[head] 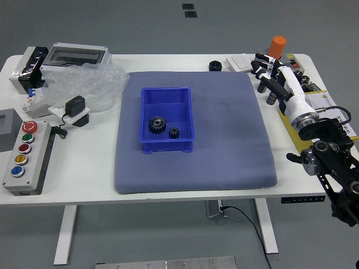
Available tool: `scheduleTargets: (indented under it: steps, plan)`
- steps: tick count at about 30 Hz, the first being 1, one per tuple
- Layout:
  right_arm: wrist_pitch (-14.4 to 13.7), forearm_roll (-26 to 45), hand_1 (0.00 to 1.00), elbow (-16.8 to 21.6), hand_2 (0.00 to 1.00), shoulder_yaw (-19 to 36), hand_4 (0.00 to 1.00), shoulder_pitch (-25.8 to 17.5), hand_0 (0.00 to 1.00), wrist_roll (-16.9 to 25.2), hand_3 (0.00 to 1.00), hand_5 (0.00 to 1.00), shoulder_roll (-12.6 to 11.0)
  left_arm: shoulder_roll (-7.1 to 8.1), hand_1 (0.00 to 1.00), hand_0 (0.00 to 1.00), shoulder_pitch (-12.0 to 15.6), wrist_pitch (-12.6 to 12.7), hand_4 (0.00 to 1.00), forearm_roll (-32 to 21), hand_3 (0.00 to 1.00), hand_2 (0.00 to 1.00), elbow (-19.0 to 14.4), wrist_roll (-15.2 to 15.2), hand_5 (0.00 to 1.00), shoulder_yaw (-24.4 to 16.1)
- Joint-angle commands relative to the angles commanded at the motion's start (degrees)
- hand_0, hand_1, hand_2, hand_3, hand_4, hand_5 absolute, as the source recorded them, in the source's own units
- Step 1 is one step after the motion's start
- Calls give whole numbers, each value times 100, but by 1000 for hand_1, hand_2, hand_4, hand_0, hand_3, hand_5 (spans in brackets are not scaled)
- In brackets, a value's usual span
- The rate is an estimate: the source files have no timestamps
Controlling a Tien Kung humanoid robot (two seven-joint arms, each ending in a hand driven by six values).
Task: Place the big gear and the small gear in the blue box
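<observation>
The big gear point(157, 125) looks stiff and hard, not fragile, and probably the heavier of the pair (metal or dense plastic, I can't tell which). I'd take it across the toothed rim, thumb opposite fingers, where the teeth should resist slipping. The small gear point(174, 133) seems just as rigid but gives less to hold, so a fingertip pinch on opposite teeth would suit it best. The box point(168, 147) has upright walls that would crowd a whole hand, so any grasp in there should come from straight above.

The right hand point(278, 80) is open, its fingers loosely apart and pointing leftward, gripping nothing. Both gears are well apart from it, off to its left and nearer the robot, inside the box towards its near wall. The big gear is the farther from the hand; the small one sits beside it, on the hand's side. With both in the box, I judge the task's aim met, and neither needs taking up again. The useful move now would be drawing the hand back.
</observation>
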Motion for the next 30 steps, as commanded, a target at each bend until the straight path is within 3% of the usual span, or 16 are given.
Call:
scheduleTargets:
  steps: [30]
  plan:
    - [17, -21, 744, 6, 809, 117, 766, -83, 814, -15, 834, 575, -39, -43, 682, 732, 40, -1, 443, 38, 716, 720, 0, -9, 12, -72]
